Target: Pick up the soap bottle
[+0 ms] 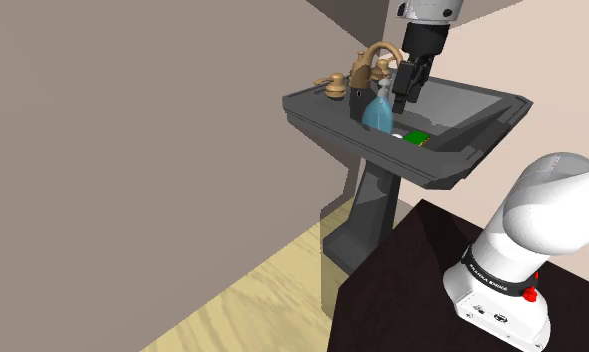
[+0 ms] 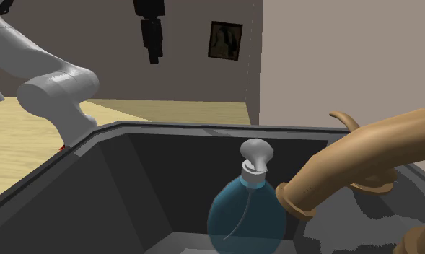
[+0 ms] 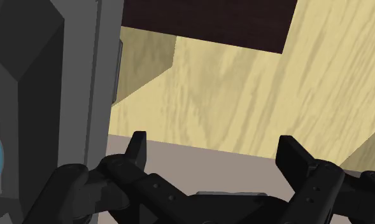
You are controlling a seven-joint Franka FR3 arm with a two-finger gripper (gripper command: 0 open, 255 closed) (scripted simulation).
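Soap bottle [image 1: 378, 111] stands upright in the sink [image 1: 312, 101], pump end up, with a green block [image 1: 415, 137] nearby. Hand [image 1: 395, 99] spread, empty, high beside the sink.

Shoulder view: up high beside the stand [image 1: 392, 300], a little behind it, looking down and away to the sink [image 1: 307, 104] at middle range.
Second exterior view: right in close, low behind the faucet [image 2: 348, 173], staring across the basin, back at the arm [image 2: 55, 94].
Wrist view: on the hand, looking down past the sink's outer wall to the wood-grain floor [image 3: 243, 83].
Shared: sink, soap bottle [image 1: 379, 112] and gripper [image 1: 402, 97] turn up in all three.
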